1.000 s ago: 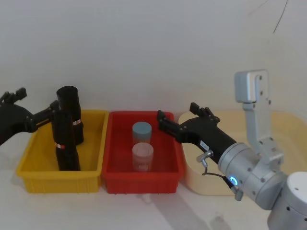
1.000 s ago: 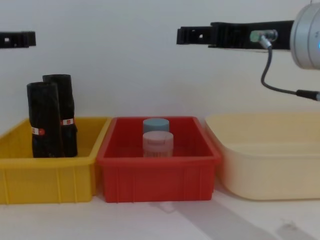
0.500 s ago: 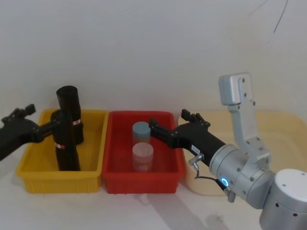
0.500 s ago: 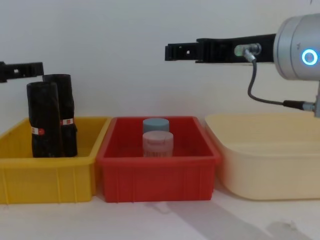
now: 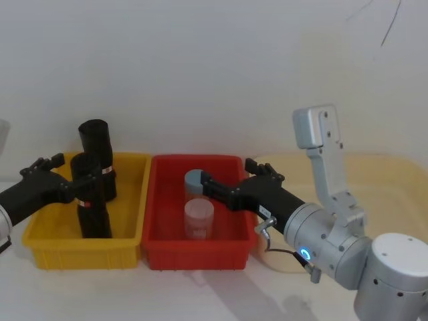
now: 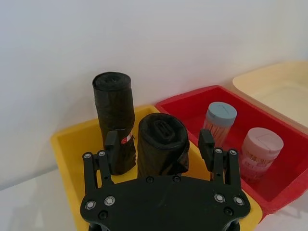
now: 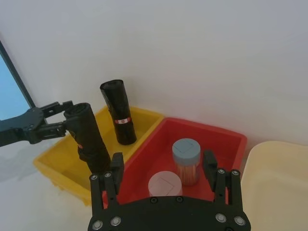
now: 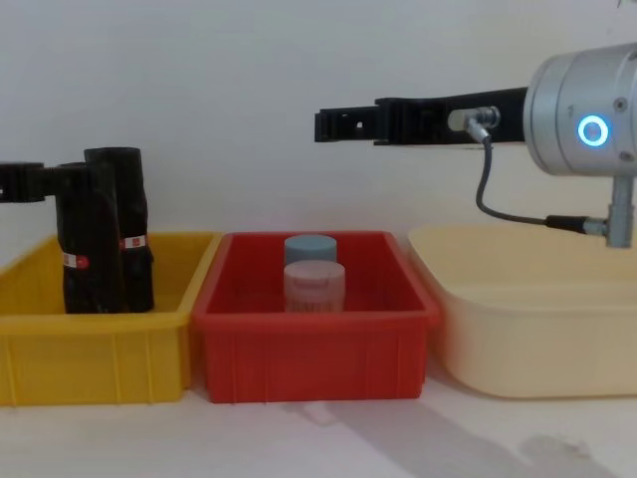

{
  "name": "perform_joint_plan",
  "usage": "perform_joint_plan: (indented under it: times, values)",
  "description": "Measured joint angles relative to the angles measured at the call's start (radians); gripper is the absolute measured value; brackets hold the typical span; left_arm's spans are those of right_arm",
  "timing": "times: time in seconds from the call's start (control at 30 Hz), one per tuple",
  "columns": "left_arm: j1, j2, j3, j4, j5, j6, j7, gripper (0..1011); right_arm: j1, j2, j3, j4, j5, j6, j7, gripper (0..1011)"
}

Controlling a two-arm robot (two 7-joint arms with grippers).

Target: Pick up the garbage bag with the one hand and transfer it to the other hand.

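— Now, left claw point(image 6: 159, 140) status?
— Open, advanced to straddle the garbage bag point(image 5: 90, 210), upright inside the yellow bin point(image 5: 40, 235). Right claw point(image 7: 162, 161): open, shifted toward the yellow bin, above the neighbouring red bin point(image 5: 200, 257).

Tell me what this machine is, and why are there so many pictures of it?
It is a robot with two arms. Each arm ends in a two-fingered tool for grabbing. One camera sits on its head and looks down, one sits on its chest and looks across, and one rides on each wrist. In front of it stand a yellow bin holding the garbage bag and a second black roll, a red bin with two jars, and a cream tub. The left tool is open, with its fingers on either side of the garbage bag's top, not squeezing it yet. The right tool hangs open above the red bin, holding nothing.
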Motion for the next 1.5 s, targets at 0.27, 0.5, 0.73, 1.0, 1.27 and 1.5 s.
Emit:
perform_joint_plan:
  times: [0.27, 0.5, 0.73, 1.0, 1.27, 1.5]
  values:
    - [-0.062, 0.005, 0.048, 0.071, 0.019, -0.008, -0.046, 1002, 0.013, -0.011, -0.002, 0.026, -0.003, 0.003, 0.011, 999]
    - [-0.101, 0.009, 0.079, 0.111, 0.031, -0.013, -0.074, 1002, 0.022, -0.022, -0.002, 0.045, -0.005, 0.002, 0.019, 999]
    - [-0.123, 0.011, 0.096, 0.134, 0.039, -0.015, -0.091, 1001, 0.034, -0.023, -0.007, 0.063, -0.005, 0.003, 0.035, 999]
    - [-0.138, 0.013, 0.108, 0.150, 0.043, -0.017, -0.102, 1001, 0.062, -0.016, -0.031, 0.108, -0.014, 0.006, 0.067, 999]
    - [-0.146, 0.014, 0.114, 0.157, 0.045, -0.017, -0.107, 1001, 0.092, -0.020, -0.059, 0.172, -0.031, 0.003, 0.090, 999]
    - [-0.149, 0.014, 0.116, 0.161, 0.047, -0.018, -0.109, 1002, 0.118, -0.029, -0.072, 0.233, -0.047, -0.013, 0.102, 999]
